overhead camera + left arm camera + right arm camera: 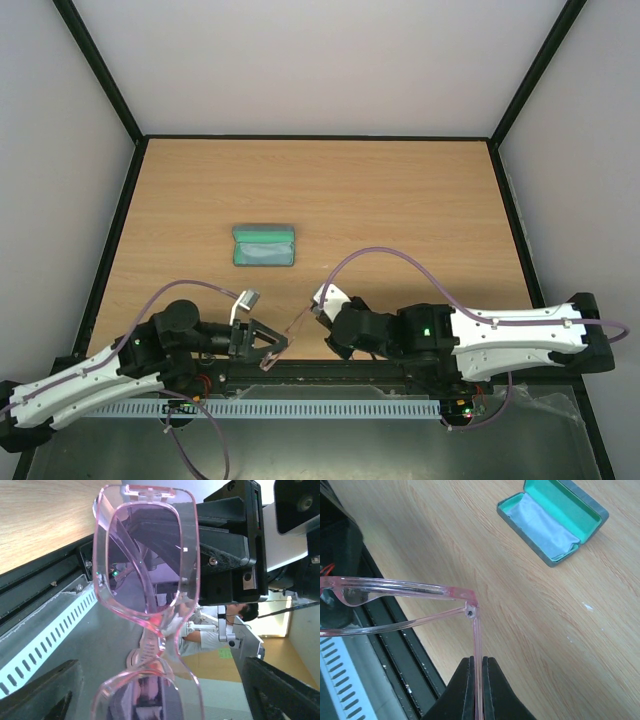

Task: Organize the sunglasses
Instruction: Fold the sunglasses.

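The sunglasses (161, 630) hang in the air over the near edge of the surface (400, 200), between the two arms; they rest on nothing. The right gripper (478, 661) has its jaws pressed together on one slim temple arm (476, 635), pinching it a little below the hinge (470, 611); from that hinge the pink front runs off to the left of the right wrist view, roughly square to the pinched arm.

The left gripper (160, 660) has its jaws spread wide, one finger on each side of the nearer lens; a clear gap shows on both sides, so I judge it is touching nothing yet. In the left wrist view the front's long axis runs up the picture, out along the fingers and across the line on which they would close; closing should therefore catch the front across its short height, rim to rim, not end to end.

The case (565, 502) lies open farther out on the surface, well apart from both arms, with the cloth (542, 525) lying in its green tray. From above its long axis runs left to right; the glasses sit on a slant to it. It is almost straight ahead of the left jaws and ahead-left of the right; neither arm is plainly nearer.

Whichever arm carries the pair would, I judge, need to turn the front parallel to the tray.
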